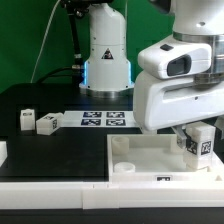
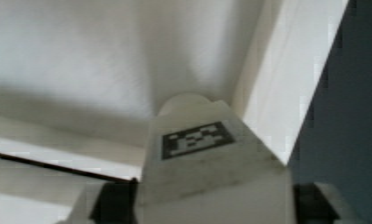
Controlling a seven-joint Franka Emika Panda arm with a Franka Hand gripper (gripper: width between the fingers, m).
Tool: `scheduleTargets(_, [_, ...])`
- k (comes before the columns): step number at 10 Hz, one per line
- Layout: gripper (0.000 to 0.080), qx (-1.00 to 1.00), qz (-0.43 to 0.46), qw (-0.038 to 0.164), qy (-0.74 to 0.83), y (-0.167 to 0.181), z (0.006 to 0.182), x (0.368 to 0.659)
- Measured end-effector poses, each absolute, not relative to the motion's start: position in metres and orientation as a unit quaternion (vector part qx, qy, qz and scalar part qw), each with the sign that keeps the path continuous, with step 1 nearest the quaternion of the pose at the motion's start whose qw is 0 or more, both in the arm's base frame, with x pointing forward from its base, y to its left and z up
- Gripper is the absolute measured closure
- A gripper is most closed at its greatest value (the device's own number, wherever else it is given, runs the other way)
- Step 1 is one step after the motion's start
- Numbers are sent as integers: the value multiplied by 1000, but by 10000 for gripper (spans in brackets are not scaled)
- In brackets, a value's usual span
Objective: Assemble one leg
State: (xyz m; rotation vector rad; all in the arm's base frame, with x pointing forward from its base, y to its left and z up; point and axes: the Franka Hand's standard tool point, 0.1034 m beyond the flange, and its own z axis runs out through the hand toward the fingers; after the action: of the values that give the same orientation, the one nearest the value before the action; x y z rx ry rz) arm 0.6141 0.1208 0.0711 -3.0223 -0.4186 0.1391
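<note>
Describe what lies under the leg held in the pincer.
The white tabletop lies under the leg. Whether the leg's lower end touches it or meets a corner socket cannot be seen, because the leg itself covers that spot.

Exterior view: bright, even light from above. The white arm (image 1: 175,70) above the leg (image 1: 198,140) is nearly washed out, while the black table (image 1: 50,100) well beside the leg stays very dark. Detail is coarse throughout. Wrist view: dimmer and grey. The leg (image 2: 201,165) looms close to the lens with soft edges, its tag (image 2: 197,139) is blurred, and the tabletop (image 2: 94,60) behind the leg shows graded shading.
</note>
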Motion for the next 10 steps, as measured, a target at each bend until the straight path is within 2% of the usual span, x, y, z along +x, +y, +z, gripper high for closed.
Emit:
scheduleTargets(1, [508, -991, 48, 44, -116, 121, 71, 614])
scheduleTargets(6, [508, -970, 59, 31, 235, 120, 70, 613])
scheduleTargets(10, [508, -889, 59, 18, 453, 120, 70, 614])
